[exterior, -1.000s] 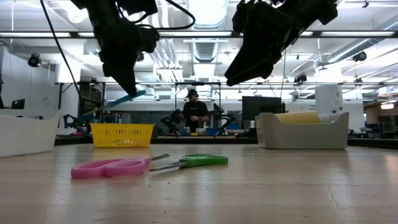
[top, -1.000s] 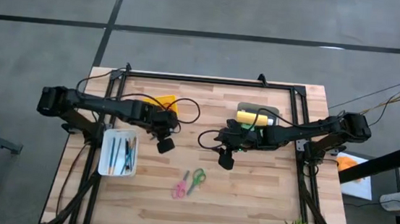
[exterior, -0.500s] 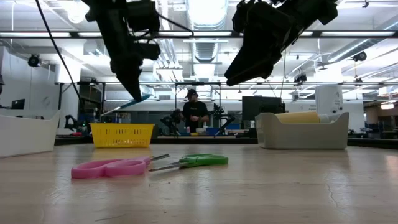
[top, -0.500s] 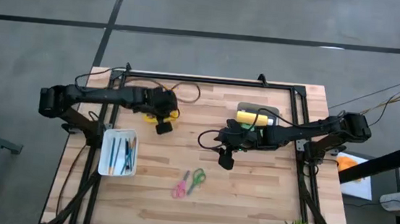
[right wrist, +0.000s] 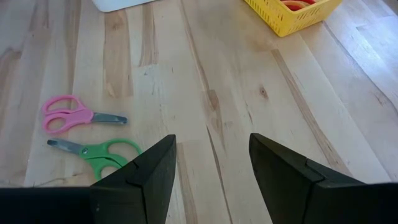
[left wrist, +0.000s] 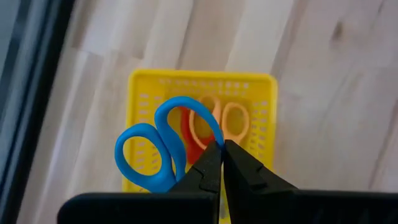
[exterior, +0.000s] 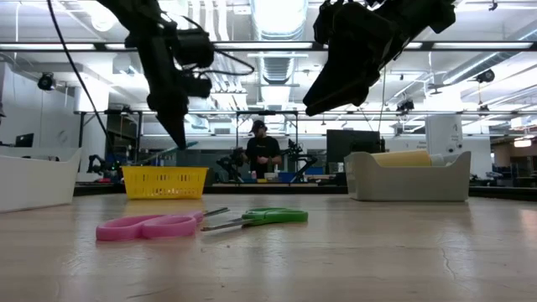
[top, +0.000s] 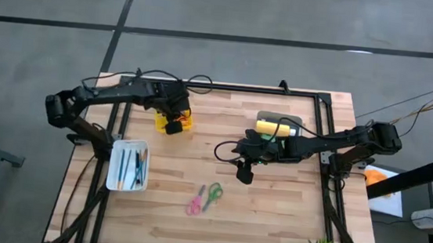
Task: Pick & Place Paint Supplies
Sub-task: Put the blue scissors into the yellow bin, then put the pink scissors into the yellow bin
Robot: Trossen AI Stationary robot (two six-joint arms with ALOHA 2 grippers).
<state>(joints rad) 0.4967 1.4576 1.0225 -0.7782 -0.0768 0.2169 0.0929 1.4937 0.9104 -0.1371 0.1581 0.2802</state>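
Carrying blue scissors (left wrist: 158, 146), left tool (left wrist: 217, 163) reached yellow basket (left wrist: 266, 124) on wooden table (top: 272, 205).

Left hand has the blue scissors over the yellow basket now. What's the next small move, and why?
Probably lower a little, then open. The left hand is shut on the blue scissors, which hang directly above the yellow basket that already holds orange scissors. The right hand waits open, mid-table.
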